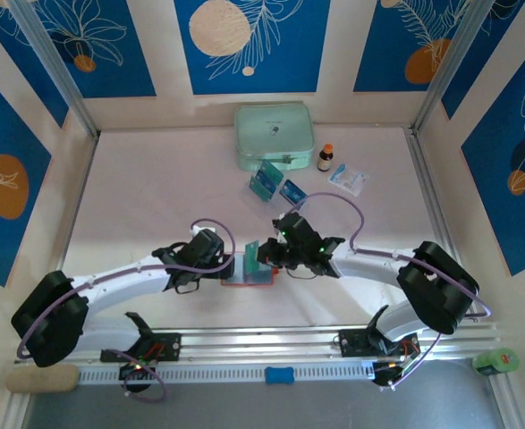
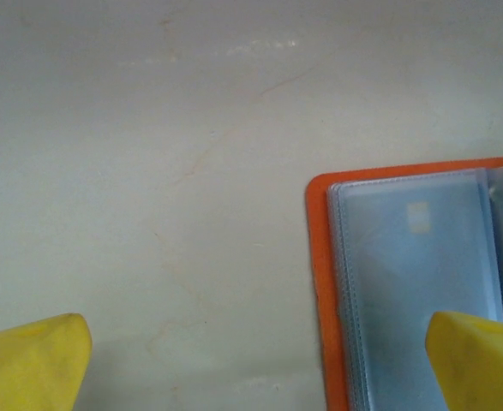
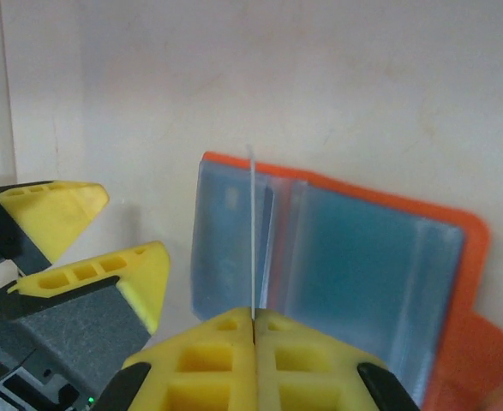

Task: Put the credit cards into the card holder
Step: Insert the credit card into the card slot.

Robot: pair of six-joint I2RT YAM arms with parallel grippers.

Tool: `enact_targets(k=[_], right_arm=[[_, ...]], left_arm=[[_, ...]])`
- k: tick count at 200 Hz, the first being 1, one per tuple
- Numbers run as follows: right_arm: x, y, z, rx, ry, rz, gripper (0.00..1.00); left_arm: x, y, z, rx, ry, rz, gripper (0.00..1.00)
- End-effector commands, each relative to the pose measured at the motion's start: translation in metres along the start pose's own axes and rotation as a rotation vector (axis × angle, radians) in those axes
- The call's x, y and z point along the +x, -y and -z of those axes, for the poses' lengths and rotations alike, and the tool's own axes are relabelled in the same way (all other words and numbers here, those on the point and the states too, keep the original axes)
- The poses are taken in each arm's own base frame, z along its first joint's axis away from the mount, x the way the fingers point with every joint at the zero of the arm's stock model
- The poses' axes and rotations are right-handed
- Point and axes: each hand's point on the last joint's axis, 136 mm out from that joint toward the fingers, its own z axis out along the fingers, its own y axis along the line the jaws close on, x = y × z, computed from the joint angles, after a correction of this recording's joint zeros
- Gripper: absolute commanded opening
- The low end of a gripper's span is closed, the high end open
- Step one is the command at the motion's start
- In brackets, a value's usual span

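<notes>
The card holder (image 1: 244,279) lies open on the table between the two arms, orange-red outside with greyish clear pockets (image 3: 354,257). My right gripper (image 3: 253,318) is shut on a credit card (image 3: 252,223), seen edge-on and standing upright over the holder's pockets. From above, that teal card (image 1: 252,258) shows at the holder's middle. My left gripper (image 2: 260,368) is open, low over the table, straddling the holder's left orange edge (image 2: 318,282); one fingertip (image 2: 482,360) is over the pocket. Two more credit cards (image 1: 265,181) (image 1: 292,191) stand behind the arms.
A mint-green zip case (image 1: 275,136) sits at the back centre, with a small brown bottle (image 1: 325,157) and a white-and-blue sachet (image 1: 348,179) to its right. The left gripper's yellow fingers (image 3: 62,214) sit close beside the held card. Walls enclose the table.
</notes>
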Motion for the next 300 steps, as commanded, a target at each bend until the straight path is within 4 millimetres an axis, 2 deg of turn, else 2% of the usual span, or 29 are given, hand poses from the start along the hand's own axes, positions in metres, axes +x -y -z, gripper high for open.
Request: enact_targets(k=[1, 55, 129, 217, 300], right_arm=[[-0.016, -0.018, -0.003, -0.079, 0.131, -0.042, 0.0], [-0.007, -0.003, -0.011, -0.03, 0.179, -0.045, 0.0], [-0.003, 0.015, -0.003, 0.017, 0.244, -0.062, 0.0], [-0.003, 0.005, -0.002, -0.042, 0.248, -0.053, 0.0], [0.001, 0.008, -0.014, -0.038, 0.22, -0.061, 0.0]], left_arm=[[-0.002, 0.0, 0.001, -0.024, -0.003, -0.03, 1.0], [-0.002, -0.001, -0.001, -0.039, -0.003, -0.036, 1.0], [-0.003, 0.002, -0.003, -0.034, -0.01, -0.045, 1.0], [-0.002, 0.001, -0.002, -0.036, -0.011, -0.039, 1.0], [0.0, 0.0, -0.001, -0.039, -0.015, -0.039, 1.0]])
